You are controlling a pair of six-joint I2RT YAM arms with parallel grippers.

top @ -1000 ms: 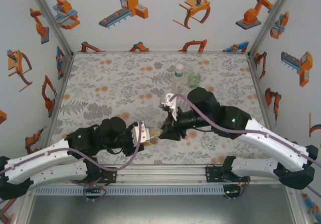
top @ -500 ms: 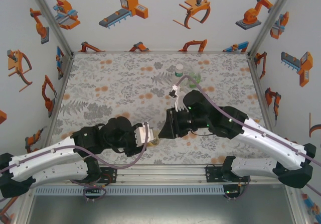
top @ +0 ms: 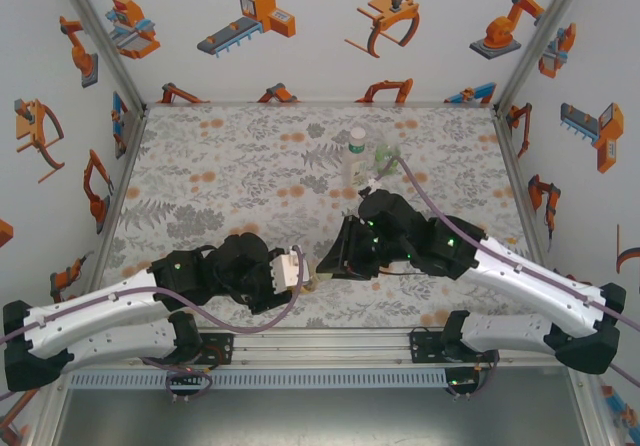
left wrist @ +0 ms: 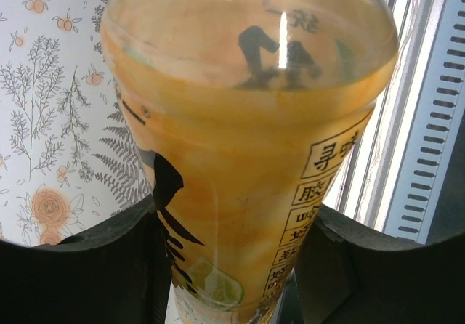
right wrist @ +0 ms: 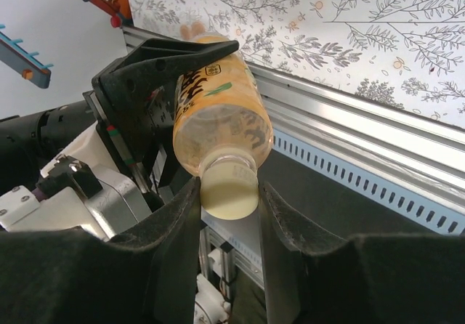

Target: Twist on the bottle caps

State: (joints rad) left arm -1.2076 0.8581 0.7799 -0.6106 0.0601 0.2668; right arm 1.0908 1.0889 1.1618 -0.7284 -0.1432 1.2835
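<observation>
White arms (top: 90,321), black joints (top: 240,271), purple cables (top: 415,184).

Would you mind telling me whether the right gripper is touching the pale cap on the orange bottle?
Touching. In the right wrist view, the right gripper has both fingers pressed against the sides of the cap on the orange bottle.

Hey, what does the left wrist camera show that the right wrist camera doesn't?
Left wrist: the boxed characters on the label of the bottle, close up, and a greenish slice print low on it.
Right wrist: the pale cap on the bottle's neck, pinched by the right gripper.
Both: the orange bottle clamped in the left gripper, the floral table and the metal rail.
</observation>
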